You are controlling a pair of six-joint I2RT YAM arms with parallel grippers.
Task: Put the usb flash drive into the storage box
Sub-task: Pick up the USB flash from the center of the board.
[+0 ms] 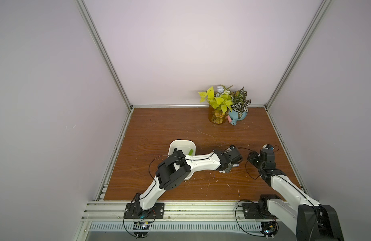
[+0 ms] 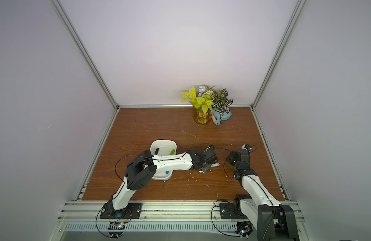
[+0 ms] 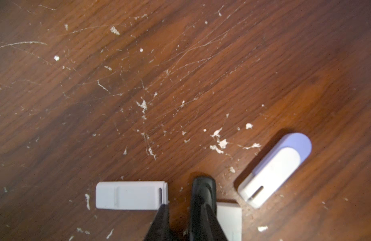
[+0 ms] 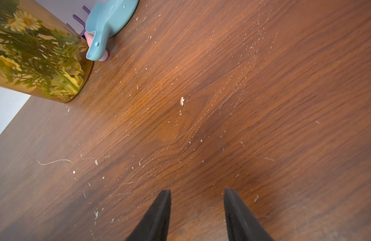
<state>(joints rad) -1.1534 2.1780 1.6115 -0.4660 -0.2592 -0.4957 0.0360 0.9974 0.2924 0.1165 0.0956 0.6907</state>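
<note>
left hand (image 3: 183,193) low beside usb flash drive (image 3: 131,195), barely parted, right hand (image 4: 197,190) parted

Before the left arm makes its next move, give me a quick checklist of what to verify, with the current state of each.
1. Flash drive within reach: ok, the white flash drive lies on the table right beside the left claw.
2. Drive between the claw's fingers: not ok, it lies outside them, by one fingertip.
3. Left claw empty: cannot tell, a dark rounded shape at one finger is unclear.
4. Neighbours clear: not ok, a lavender-and-white drive lies close on the claw's other side.
5. The storage box has room: ok, part of its floor shows bare.
6. Right claw out of the way: ok, open, empty, over bare table.
</note>
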